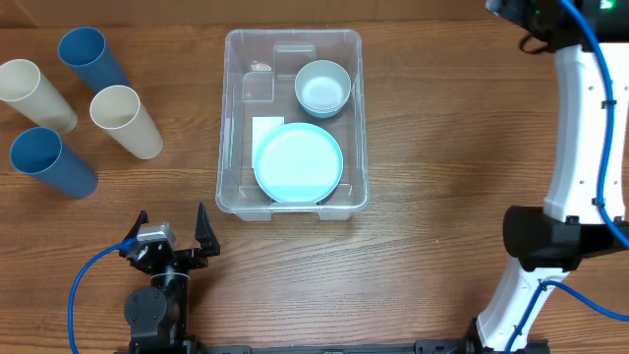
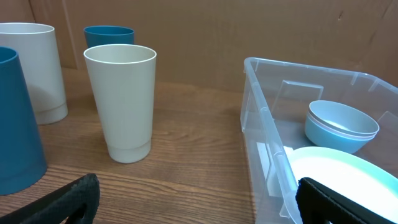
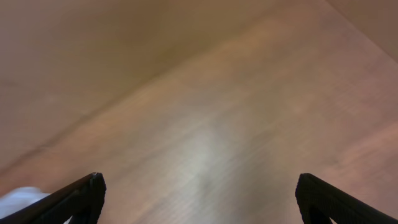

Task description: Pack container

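The clear container (image 1: pixel 234 118) stands mid-table and holds a light blue plate (image 1: pixel 298 162) and a light blue bowl (image 1: pixel 322 87). It also shows at the right of the left wrist view (image 2: pixel 267 134), with the plate (image 2: pixel 339 171) and bowl (image 2: pixel 341 124) inside. Two blue cups (image 1: pixel 90 57) (image 1: pixel 49 160) and two cream cups (image 1: pixel 125 120) (image 1: pixel 34 93) stand at the left. My left gripper (image 1: pixel 171 228) is open and empty near the front edge, left of the container; its jaws (image 2: pixel 196 202) frame bare wood. My right gripper (image 3: pixel 199 196) is open and empty over blurred wood.
The right arm (image 1: pixel 580 147) reaches up along the right side of the table to the far right corner. In the left wrist view a blue cup stands nearest, at the left edge. A cardboard wall backs the table.
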Controlling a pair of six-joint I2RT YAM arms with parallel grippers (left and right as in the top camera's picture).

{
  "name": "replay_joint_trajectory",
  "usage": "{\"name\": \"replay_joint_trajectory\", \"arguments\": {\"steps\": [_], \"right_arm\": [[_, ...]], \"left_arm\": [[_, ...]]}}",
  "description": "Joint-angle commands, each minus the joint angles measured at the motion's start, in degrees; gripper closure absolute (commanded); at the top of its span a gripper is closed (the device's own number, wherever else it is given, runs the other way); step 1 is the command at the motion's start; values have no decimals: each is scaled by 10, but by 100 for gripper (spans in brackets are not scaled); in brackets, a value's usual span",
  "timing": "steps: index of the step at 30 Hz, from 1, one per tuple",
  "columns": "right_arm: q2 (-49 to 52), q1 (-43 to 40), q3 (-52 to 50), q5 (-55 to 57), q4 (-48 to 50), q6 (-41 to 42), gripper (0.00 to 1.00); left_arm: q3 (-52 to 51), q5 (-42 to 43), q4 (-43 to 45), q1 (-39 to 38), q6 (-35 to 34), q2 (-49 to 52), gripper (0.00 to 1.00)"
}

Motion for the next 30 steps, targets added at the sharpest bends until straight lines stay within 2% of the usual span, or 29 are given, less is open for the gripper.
{"name": "replay_joint_trajectory", "arguments": {"steps": [1, 7, 12, 15, 17, 20, 22, 24, 27, 30], "right_arm": [[0, -52, -1, 7, -7, 2, 0], [0, -84, -1, 7, -7, 2, 0], [0, -84, -1, 7, -7, 2, 0], [0, -84, -1, 7, -7, 2, 0], [0, -84, -1, 7, -7, 2, 0], [0, -84, -1, 7, -7, 2, 0], [0, -84, -1, 7, -7, 2, 0], [0, -84, -1, 7, -7, 2, 0], [0, -84, -1, 7, -7, 2, 0], [0, -84, -1, 7, -7, 2, 0]], "left_arm": [[-2, -3, 2, 3, 11, -4, 0], [-2, 9, 5, 2, 1, -5, 0], [-2, 14, 4, 2, -106, -5, 0], [2, 94, 39, 2, -123, -5, 0], [40, 125, 41, 2, -123, -4, 0], [168, 105, -39, 3, -101, 30, 0], [278, 92, -105, 3, -71, 95, 0], [391, 92, -171, 3, -47, 196, 0], [601, 100, -318, 3, -43, 394, 0], [785, 113, -456, 3, -42, 549, 0]]}}
